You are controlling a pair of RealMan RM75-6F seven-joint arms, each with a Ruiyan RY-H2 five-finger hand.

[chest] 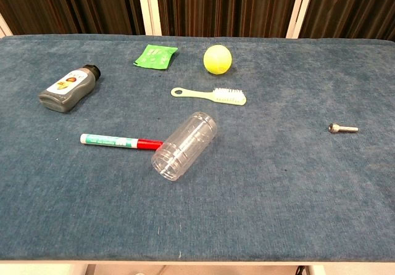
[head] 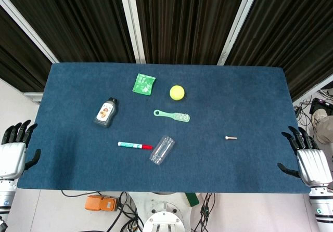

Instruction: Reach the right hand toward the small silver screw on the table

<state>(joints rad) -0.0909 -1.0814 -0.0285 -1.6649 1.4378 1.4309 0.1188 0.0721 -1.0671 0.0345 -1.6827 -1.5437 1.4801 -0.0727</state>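
Silver screw (head: 231,137) alone on blue table (head: 250,97), right hand (head: 307,162) spread, empty, at table edge

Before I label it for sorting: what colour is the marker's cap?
Red, on the marker with its white and green barrel; clearest in the chest view.

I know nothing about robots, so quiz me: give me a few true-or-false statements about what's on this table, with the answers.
1. The silver screw lies alone on the right side of the table. True.
2. The right hand is holding the screw. False: it is at the table's edge, holding nothing.
3. The yellow ball lies beyond the green brush. True.
4. The clear jar stands upright. False: it lies on its side.
5. The left hand holds nothing. True.
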